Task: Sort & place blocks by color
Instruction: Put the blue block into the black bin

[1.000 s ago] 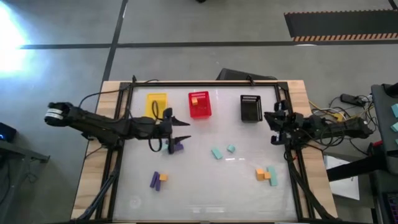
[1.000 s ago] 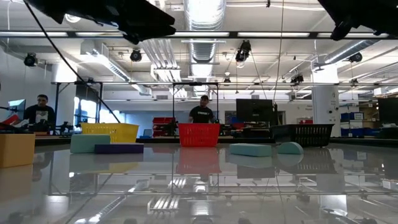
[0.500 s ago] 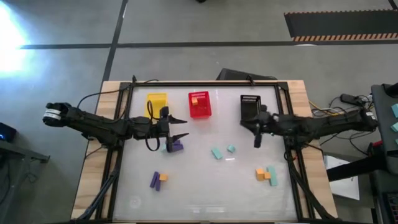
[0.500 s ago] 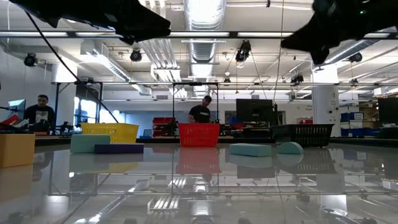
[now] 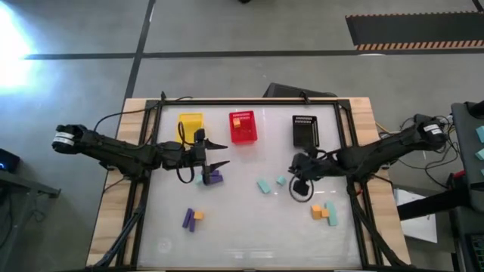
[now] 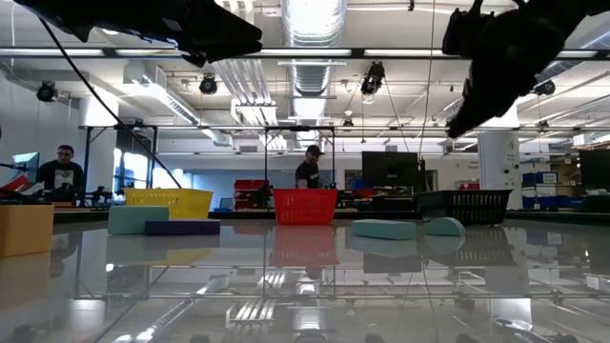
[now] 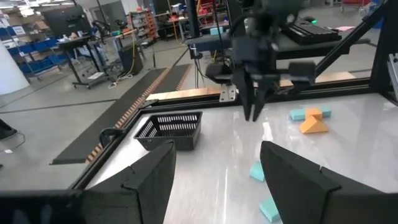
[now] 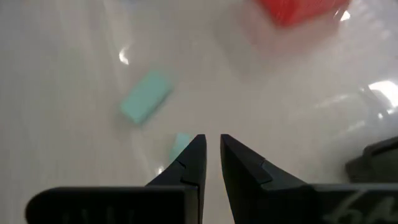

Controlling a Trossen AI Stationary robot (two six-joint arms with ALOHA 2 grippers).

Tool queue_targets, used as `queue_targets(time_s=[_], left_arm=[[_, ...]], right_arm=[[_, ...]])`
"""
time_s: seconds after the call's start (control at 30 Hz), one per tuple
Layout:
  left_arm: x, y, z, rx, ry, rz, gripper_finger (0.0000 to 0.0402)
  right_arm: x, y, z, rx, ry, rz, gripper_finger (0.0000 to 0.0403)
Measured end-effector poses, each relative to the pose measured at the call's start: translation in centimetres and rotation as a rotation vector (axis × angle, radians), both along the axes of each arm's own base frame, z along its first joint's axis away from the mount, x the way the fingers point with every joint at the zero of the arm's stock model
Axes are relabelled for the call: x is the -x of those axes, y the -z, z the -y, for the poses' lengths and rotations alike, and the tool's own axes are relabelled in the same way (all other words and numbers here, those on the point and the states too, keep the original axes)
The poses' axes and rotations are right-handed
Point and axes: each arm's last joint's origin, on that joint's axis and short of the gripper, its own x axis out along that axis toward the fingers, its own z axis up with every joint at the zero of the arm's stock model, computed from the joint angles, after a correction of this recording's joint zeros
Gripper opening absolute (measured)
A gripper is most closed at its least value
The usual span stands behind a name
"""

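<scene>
My left gripper (image 5: 221,156) hangs open and level above the table's left-middle, just beyond a purple and teal block pair (image 5: 212,178). My right gripper (image 5: 297,173) is shut, with nothing between its fingers. It slants down toward two teal blocks, a bar (image 5: 263,186) and a small one (image 5: 280,180), which lie flat on the table. In the right wrist view the bar (image 8: 146,96) and the small block (image 8: 180,144) lie just past my fingertips (image 8: 212,146). Orange and teal blocks (image 5: 322,211) rest near right. A purple and orange pair (image 5: 191,218) rests near left.
Three slotted baskets stand along the far edge: yellow (image 5: 190,125), red (image 5: 243,127) with an orange block inside, and black (image 5: 305,130). A black frame rail (image 5: 249,100) borders the glossy tabletop. People stand in the room behind the table.
My right gripper has swung from the table's right edge toward the middle and a little toward the near edge. It has tipped over to slant down at the teal blocks and stays shut. No block has moved.
</scene>
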Motion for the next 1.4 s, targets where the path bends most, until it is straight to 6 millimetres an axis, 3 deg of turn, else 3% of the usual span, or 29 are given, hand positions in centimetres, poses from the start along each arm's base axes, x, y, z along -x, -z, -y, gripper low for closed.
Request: queue_targets(time_s=[0.23,0.47,0.73,0.9,1.03,1.2,1.4], left_arm=[[0.0,0.0,0.0,0.001,0.000,-0.001,0.0219],[0.0,0.1,0.0,0.001,0.000,-0.002,0.0219],[0.0,0.1,0.0,0.001,0.000,-0.002,0.0219],[0.0,0.1,0.0,0.001,0.000,-0.003,0.0219],[0.0,0.1,0.0,0.001,0.000,-0.003,0.0219],[0.0,0.1,0.0,0.001,0.000,-0.003,0.0219],[0.0,0.1,0.0,0.001,0.000,-0.004,0.0219]], right_arm=[[-0.7,2.0,-1.2,-0.006,0.001,-0.084,0.0038],[-1.4,2.5,-1.4,-0.034,-0.010,-0.079,0.0052],[-1.9,2.5,-1.5,-0.019,0.005,-0.031,0.0159],[-2.8,3.7,-1.5,0.040,0.042,-0.034,0.0231],[-3.8,5.4,-1.8,0.046,0.049,-0.061,0.0266],[-4.4,7.3,-2.0,0.036,0.111,-0.143,0.0271],[-4.9,8.4,-2.1,0.042,0.140,-0.203,0.0241]])
